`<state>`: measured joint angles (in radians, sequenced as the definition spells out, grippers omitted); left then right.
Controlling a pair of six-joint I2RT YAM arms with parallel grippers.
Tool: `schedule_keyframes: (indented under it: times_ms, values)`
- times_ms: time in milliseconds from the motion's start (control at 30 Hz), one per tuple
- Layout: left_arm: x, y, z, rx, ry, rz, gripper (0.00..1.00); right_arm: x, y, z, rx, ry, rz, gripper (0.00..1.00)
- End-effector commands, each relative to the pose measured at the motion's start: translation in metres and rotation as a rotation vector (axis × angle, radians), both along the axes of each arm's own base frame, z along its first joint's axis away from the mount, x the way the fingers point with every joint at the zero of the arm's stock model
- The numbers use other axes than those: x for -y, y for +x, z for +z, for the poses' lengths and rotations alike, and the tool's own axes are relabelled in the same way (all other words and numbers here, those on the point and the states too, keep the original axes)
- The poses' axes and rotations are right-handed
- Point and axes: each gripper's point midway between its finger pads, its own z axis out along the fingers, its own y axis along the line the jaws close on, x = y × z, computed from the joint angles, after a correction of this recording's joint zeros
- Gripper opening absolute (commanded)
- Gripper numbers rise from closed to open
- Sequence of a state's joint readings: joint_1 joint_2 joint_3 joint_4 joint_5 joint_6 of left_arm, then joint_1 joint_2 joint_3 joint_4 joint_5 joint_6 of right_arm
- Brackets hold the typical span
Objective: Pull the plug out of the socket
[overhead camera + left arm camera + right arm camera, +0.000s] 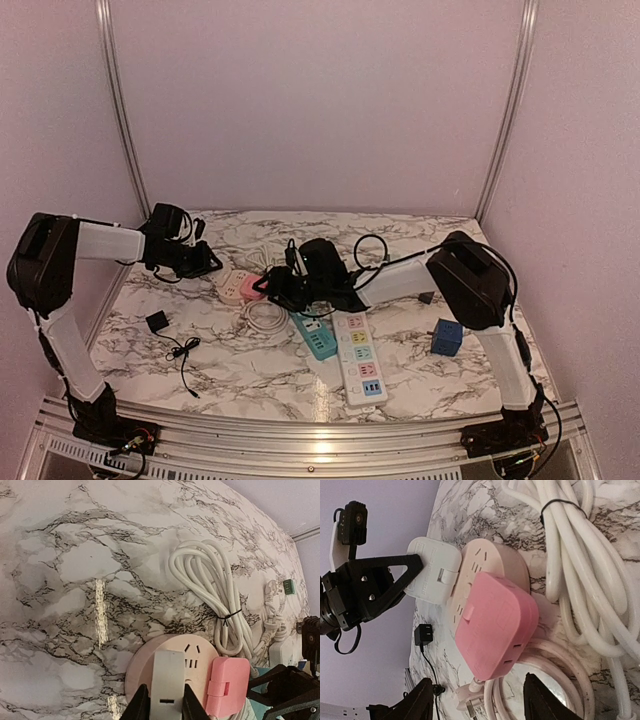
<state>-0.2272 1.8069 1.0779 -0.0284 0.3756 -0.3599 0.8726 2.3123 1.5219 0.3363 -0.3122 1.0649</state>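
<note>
**A:** How will the white plug point(167, 677) handle?

**B:** Light and stiff, by the look of it. It is a hard plastic block, probably smooth on its faces. The resistance should come from its pins in the socket point(192, 652), not from weight. The flat sides are the place to take it, with a straight pull out so the pins do not lever.

**A:** And the socket itself?

**B:** It looks light too, and loose on the bench point(75, 555), so it may lift along unless something holds it down.

**A:** What does the plug look like?

**B:** It is white and squarish with rounded corners, and there is a small dark slot on its face. It sits at the edge of the round, pale-pink socket, left of the bench's centre. A pink plug point(495, 625) sits right beside it and covers much of the socket.

**A:** The claws?

**B:** The left claw point(167, 697) is closed on the white plug, with a finger point(140, 705) against each side. The right claw point(485, 700) is spread wide and holds nothing. It hangs close by the pink plug.

**A:** What lies around them?

**B:** A tied white cord point(220, 590) lies beside the socket, and two power strips point(362, 365) lie further right.
</note>
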Motion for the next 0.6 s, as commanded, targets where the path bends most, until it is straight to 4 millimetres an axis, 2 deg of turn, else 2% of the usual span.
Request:
schedule_keyframes:
  times_ms: [0,267,567]
  values:
    - [-0.006,-0.019,0.005,-0.008,-0.053,0.093,0.21,0.009,0.009,-0.004,0.032,-0.043,0.008,0.60]
    - [-0.017,-0.054,-0.001,-0.011,-0.079,0.243,0.22,0.010,-0.001,-0.009,0.031,-0.072,0.055,0.60]
    - [-0.013,-0.072,-0.005,-0.016,-0.027,0.256,0.22,-0.003,-0.013,-0.020,0.014,-0.085,0.097,0.60]
